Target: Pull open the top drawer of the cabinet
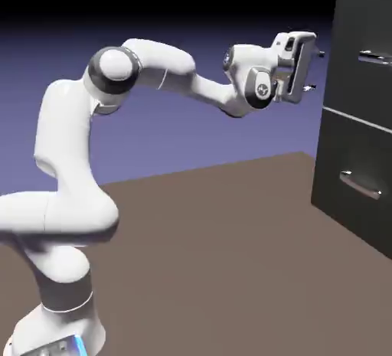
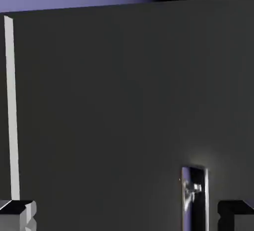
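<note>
Grey top drawer (image 1: 366,79) just beyond open claw (image 1: 315,70), apart

The cabinet (image 1: 360,117) is placed at the right edge of the exterior view, on the table (image 1: 214,255). The top drawer (image 1: 364,48) is set above the lower drawer (image 1: 356,182), each with a handle across its front. The arm (image 1: 69,194) is rooted at the lower left and is stretched to the right, level with the top drawer. The hand (image 1: 315,70) is held just left of the top drawer's front, apart from it, with its fingers spread. In the hand view, the top drawer's handle (image 2: 194,197) is seen between the fingertips, nearer the right one.
</note>
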Controlling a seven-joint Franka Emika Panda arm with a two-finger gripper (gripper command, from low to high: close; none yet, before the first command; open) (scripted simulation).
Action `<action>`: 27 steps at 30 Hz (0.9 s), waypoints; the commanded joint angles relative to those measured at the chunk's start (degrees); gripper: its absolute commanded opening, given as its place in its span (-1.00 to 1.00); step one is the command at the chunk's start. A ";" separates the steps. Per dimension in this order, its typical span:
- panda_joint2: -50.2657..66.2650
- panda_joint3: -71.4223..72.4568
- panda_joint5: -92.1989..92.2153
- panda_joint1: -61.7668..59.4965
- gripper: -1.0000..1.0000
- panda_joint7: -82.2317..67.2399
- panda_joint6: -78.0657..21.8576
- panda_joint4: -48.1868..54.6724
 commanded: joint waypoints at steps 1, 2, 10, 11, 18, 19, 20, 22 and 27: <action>-0.08 2.07 0.19 -2.08 0.00 -1.15 0.29 1.19; -0.16 4.13 0.39 -4.16 0.00 -2.30 0.57 2.39; -0.80 20.64 1.93 -20.77 0.00 -11.51 2.86 11.92; -0.88 22.70 2.13 -22.84 0.00 -12.66 3.14 13.11; -1.44 37.14 3.48 -37.38 0.00 -20.72 5.14 21.46; -1.47 37.99 3.56 -38.23 0.00 -21.19 5.26 21.95; -1.47 37.99 3.56 -38.23 0.00 -21.19 5.26 21.95; -3.88 37.43 3.53 -39.03 0.00 -20.15 3.46 26.10; -9.90 36.02 3.45 -41.04 0.00 -17.54 -1.04 36.48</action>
